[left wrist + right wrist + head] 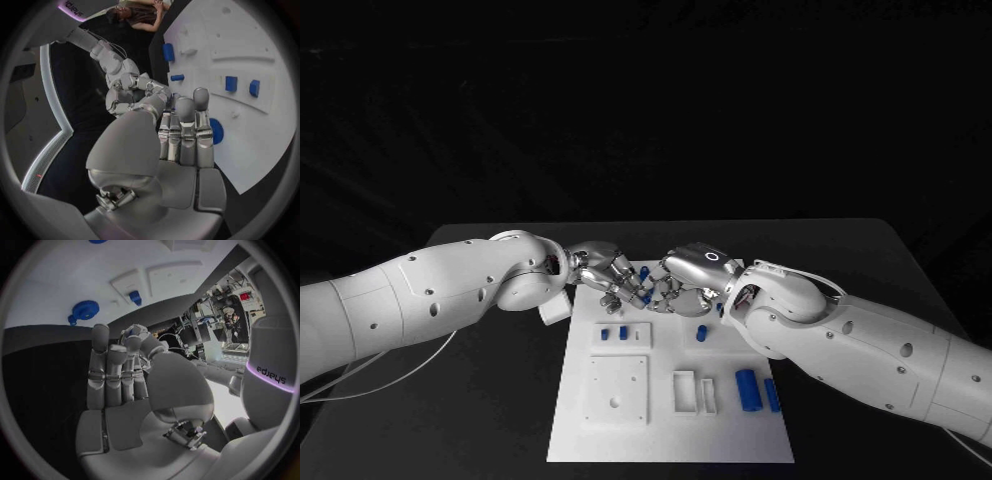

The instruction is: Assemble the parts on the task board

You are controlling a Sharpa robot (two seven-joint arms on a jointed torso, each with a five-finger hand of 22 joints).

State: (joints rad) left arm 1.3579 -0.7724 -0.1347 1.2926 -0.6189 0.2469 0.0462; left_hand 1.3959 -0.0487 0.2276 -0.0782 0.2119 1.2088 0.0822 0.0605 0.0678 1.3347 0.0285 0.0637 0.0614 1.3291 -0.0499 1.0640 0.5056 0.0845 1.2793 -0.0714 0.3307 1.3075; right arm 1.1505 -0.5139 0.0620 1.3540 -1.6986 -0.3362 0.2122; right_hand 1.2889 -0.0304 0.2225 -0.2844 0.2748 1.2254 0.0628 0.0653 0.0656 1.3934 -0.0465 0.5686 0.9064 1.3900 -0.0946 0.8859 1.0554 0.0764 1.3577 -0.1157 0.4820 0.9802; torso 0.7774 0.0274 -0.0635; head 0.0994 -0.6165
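My left robot hand and right robot hand meet at the white task board's twelve o'clock edge on the black surface. Small blue parts lie on the board. Crowded fingers hide whether either grips anything.

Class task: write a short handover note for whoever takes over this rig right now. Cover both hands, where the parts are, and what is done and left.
Left hand and right hand meet above the far end of the task board; a small blue part sits between their fingers, holder unclear. Two blue cylinders lie loose on the board's right side, and small blue pieces stand near the far end. Most assembly appears left.
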